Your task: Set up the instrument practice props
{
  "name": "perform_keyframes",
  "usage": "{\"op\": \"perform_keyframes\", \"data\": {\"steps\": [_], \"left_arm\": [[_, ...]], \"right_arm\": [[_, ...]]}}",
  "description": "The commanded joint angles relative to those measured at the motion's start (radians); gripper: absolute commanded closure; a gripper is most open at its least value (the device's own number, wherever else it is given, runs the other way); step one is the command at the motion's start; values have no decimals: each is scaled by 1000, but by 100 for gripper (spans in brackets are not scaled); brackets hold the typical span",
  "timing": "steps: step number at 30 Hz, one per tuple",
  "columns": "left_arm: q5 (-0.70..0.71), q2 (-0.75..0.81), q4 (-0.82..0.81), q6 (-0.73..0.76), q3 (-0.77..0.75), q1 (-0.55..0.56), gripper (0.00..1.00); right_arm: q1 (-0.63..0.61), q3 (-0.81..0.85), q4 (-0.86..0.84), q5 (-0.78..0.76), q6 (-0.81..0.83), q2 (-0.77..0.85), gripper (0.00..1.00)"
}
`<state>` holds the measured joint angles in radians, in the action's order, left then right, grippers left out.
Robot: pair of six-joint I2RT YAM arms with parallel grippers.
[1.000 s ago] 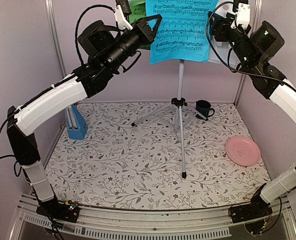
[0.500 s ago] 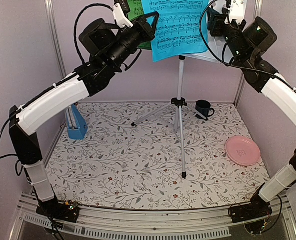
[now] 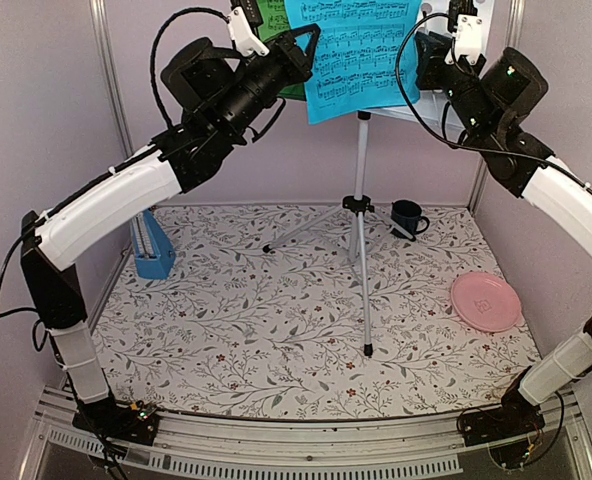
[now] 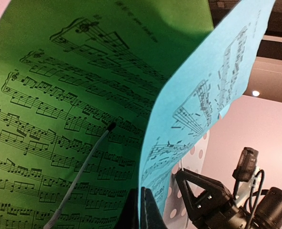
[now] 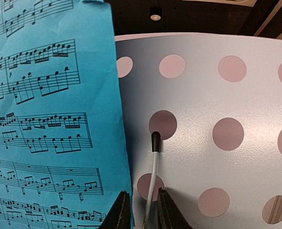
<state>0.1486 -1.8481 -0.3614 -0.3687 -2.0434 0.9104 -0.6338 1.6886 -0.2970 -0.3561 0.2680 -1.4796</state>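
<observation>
The silver tripod music stand rises mid-table with its perforated grey-white desk at the top. A green sheet lies against the desk under a thin white wire arm. The blue sheet curls out in front of it. My left gripper is shut on the blue sheet's left edge. My right gripper stands at the desk with its jaws a narrow gap apart around a second black-tipped wire arm, beside the blue sheet's right edge. The blue metronome stands at the table's left edge.
A dark blue mug stands behind the tripod at the back right. A pink plate lies near the right edge. The tripod's legs spread over the flowered cloth. Walls close in on three sides.
My right gripper has moved in towards the desk and its jaws have narrowed around the wire arm. The blue sheet has shifted slightly up and left with the left gripper.
</observation>
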Motion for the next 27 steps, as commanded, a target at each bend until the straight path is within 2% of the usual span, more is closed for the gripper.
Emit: {"op": "perform_keyframes", "data": {"steps": [1, 8, 13, 20, 23, 27], "left_arm": [[15, -27, -15, 15, -40, 21, 100], [27, -40, -12, 19, -55, 23, 100], [58, -35, -14, 21, -52, 25, 100], [171, -2, -35, -10, -6, 24, 100], [179, 1, -50, -14, 7, 23, 100], [152, -27, -12, -8, -52, 23, 100]], "right_arm": [[6, -17, 13, 2, -27, 11, 84], [6, -20, 0, -7, -28, 11, 100], [6, -40, -32, -23, -31, 22, 100], [6, -109, -143, -33, -38, 46, 100], [7, -136, -184, 0, -40, 52, 100], [6, -176, -241, 78, -22, 59, 100]]}}
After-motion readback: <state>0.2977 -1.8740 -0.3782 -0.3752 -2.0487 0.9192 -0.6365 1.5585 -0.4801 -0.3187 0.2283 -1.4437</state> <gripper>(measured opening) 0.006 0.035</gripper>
